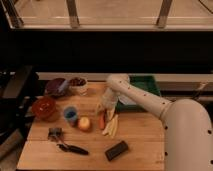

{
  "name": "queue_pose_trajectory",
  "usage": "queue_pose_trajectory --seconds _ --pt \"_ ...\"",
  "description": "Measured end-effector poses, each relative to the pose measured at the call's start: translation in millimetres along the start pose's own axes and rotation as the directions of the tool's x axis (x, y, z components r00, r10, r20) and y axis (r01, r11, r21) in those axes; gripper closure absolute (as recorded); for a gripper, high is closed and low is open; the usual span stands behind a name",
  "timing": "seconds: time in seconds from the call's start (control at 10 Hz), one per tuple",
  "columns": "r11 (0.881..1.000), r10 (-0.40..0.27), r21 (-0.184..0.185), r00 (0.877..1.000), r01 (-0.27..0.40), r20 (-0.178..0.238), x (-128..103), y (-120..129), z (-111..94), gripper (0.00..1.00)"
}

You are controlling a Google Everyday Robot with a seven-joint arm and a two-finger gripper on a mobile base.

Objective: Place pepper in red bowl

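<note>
The pepper is a small orange-red chili lying on the wooden table, between a round yellow-orange fruit and pale yellow strips. My gripper is at the end of the white arm, directly above the pepper's upper end and very close to it. I cannot tell whether it touches the pepper. The red bowl stands at the table's left side, well to the left of the gripper.
A blue cup stands between the red bowl and the fruit. A dark purple bowl and a white cup of dark items are at the back left. A green tray is behind the arm. A dark block and a black tool lie in front.
</note>
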Motion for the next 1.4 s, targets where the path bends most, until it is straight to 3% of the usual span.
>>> queue_pose_trajectory --seconds 0.4,0.8,1.1,1.4 --pt "1.0 -0.006 -0.007 1.0 0.006 -0.004 -6 1 -3 0.98" --pt "1.0 -0.012 0.01 0.998 0.012 -0.066 -28 -7 -41 1.0" --pt "0.999 -0.029 0.034 0.991 0.033 -0.132 -30 -23 -76 1.0" --pt "0.996 0.01 0.09 0.986 0.005 -0.169 -12 -73 -114 1.0"
